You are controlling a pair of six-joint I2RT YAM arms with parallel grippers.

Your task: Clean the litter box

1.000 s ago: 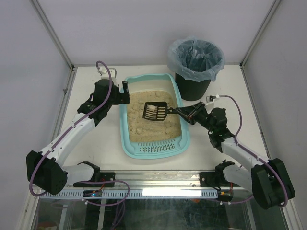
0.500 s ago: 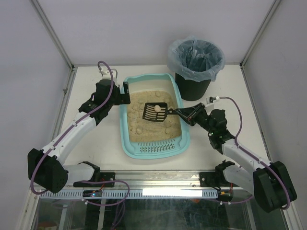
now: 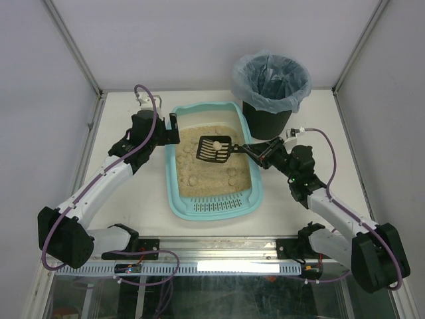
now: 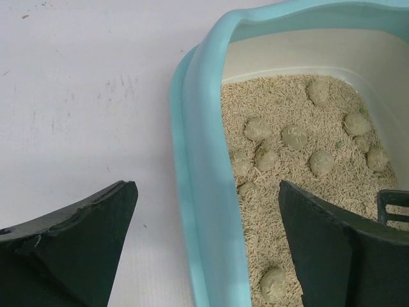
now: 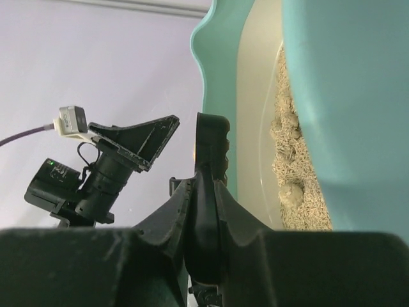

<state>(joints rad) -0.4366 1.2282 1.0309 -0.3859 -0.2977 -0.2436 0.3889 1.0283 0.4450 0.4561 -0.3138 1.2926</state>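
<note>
Scoop (image 3: 214,151) and clump (image 3: 216,144) are drifting farther along the litter box (image 3: 174,199), right claw (image 3: 247,149) pinching it; left claw (image 3: 174,128) is gaping wide.

You see litter box (image 3: 170,178): light teal rounded-rectangular tray, raised rim, sitting flat on table (image 3: 139,199), long axis near to far. Slotted strip (image 3: 212,207) at near end. Beige litter (image 3: 199,169) fills floor, round clumps (image 4: 294,136) scattered.

We see a white worktop (image 3: 199,100), faintly scuffed, with two things on it. The litter box (image 3: 212,206) sits between the left pincer (image 3: 174,130) and the right pincer (image 3: 249,149). The black bin (image 3: 269,119) stands just beyond the right pincer.
</note>
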